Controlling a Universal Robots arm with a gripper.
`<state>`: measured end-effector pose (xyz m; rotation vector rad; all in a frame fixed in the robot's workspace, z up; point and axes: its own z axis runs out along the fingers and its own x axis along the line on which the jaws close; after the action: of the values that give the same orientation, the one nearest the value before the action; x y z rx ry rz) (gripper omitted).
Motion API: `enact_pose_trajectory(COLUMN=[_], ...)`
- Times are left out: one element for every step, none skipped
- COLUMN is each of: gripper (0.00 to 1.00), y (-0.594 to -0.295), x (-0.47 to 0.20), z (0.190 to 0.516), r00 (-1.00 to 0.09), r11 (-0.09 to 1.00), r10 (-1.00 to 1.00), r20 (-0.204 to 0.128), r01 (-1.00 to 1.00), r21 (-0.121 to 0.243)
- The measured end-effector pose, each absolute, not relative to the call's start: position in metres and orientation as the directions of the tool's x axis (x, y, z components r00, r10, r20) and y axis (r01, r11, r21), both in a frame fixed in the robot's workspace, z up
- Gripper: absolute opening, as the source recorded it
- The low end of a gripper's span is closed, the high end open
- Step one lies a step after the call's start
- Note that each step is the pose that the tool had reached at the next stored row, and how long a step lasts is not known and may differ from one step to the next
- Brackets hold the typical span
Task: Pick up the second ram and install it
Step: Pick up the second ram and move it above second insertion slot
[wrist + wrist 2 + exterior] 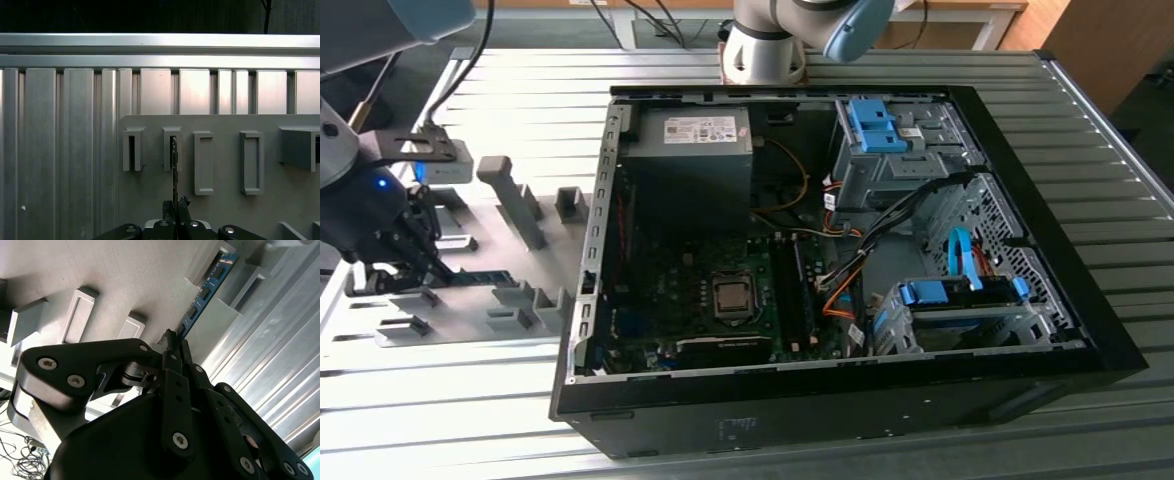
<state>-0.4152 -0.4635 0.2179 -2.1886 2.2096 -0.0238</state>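
The second ram (205, 290) is a slim dark blue board with black chips. Seen edge-on in the first wrist view, the ram (173, 170) runs from my fingertips to a grey holder block (172, 131). My gripper (172, 342) is shut on one end of the stick, while the other end is free just over that holder block (200, 265). In the exterior view my gripper (403, 262) is low over the grey holder plate (494, 250), at the exterior view's left, well away from the open computer case (854, 200).
Several more grey holder blocks (203, 162) stand on the plate beside the ram. Inside the case lie the motherboard with long black slots (787, 290), cables and blue drive brackets (961, 292). The ribbed metal table (1067, 150) runs all around.
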Motion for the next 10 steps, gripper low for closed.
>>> enact_pose_trajectory(gripper=[0.14, 0.14, 0.14, 0.14, 0.14, 0.14, 0.14, 0.14, 0.14, 0.14], y=[-0.4635, -0.4635, -0.4635, -0.4635, -0.4635, -0.4635, -0.4634, -0.4634, -0.4634, -0.4634], x=[-0.4152, -0.4153, -0.4153, -0.4153, -0.4153, -0.4152, -0.4153, -0.4153, -0.4153, -0.4152], z=[0.2181, 0.2184, 0.2186, 0.2189, 0.2191, 0.2193, 0.2196, 0.2199, 0.2201, 0.2203], r00=[-0.009, -0.009, -0.009, -0.009, -0.009, -0.009, -0.009, -0.009, -0.009, -0.009], r11=[0.010, 0.010, 0.010, 0.010, 0.010, 0.010, 0.010, 0.010, 0.010, 0.010], r10=[-1.000, -1.000, -1.000, -1.000, -1.000, -1.000, -1.000, -1.000, -1.000, -1.000], r20=[-0.012, -0.012, -0.012, -0.012, -0.012, -0.012, -0.012, -0.012, -0.012, -0.012], r01=[-0.999, -0.999, -0.999, -0.999, -0.999, -0.999, -0.999, -0.999, -0.999, -0.999], r21=[-0.033, -0.033, -0.033, -0.033, -0.033, -0.033, -0.033, -0.033, -0.033, -0.033])
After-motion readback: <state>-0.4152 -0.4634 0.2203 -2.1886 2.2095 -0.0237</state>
